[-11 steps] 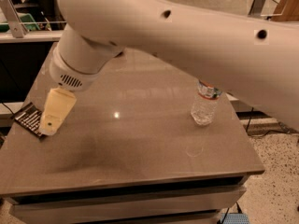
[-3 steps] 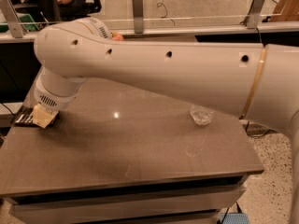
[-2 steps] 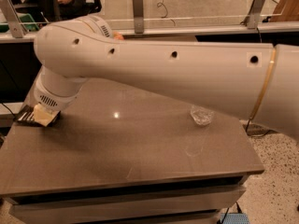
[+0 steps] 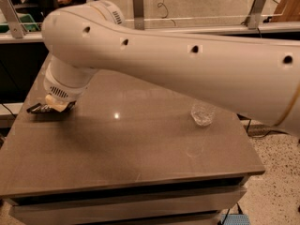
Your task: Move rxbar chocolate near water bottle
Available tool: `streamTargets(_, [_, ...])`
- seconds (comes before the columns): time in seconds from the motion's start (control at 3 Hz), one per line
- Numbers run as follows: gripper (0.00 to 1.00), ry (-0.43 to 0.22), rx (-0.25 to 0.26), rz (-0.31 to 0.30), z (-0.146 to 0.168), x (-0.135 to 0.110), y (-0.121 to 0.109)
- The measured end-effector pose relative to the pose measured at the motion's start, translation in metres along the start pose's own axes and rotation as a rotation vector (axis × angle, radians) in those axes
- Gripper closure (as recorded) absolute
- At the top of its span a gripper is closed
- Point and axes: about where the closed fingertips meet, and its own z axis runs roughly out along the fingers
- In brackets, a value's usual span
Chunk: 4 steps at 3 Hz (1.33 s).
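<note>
Here I am at the far left edge of the desk (image 4: 140,158), my gripper (image 4: 57,105) down low with its jaws pinched on the rxbar chocolate (image 4: 37,109). The dark wrapper sticks out to the left of them, and by the shadow under it I judge it is just off the surface. So the pick is made and the release is close. The water bottle (image 4: 203,114) stands well apart on the right side of the desk; only its clear ribbed base shows, because my own arm (image 4: 187,64) crosses in front of its upper part. Next I open my jaws and let go of the bar here at the left. The bar then stays far from the bottle, and that light bottle looks easy to tip. Against a few seconds ago, my gripper then hung above the bar and the bottle showed label and all. Against a second ago, bar and gripper have shifted together slightly rightward, while the bottle has stayed put.
</note>
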Motion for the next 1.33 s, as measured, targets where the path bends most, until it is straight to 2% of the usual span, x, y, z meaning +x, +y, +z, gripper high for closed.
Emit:
streamTargets(0.67, [1.00, 0.094, 0.143, -0.091, -0.074, 0.022, -0.061])
streamTargets(1.0, [0.84, 0.136, 0.161, -0.129, -0.103, 0.040, -0.080])
streamTargets(1.33, [0.60, 0.117, 0.121, -0.153, -0.104, 0.043, -0.079])
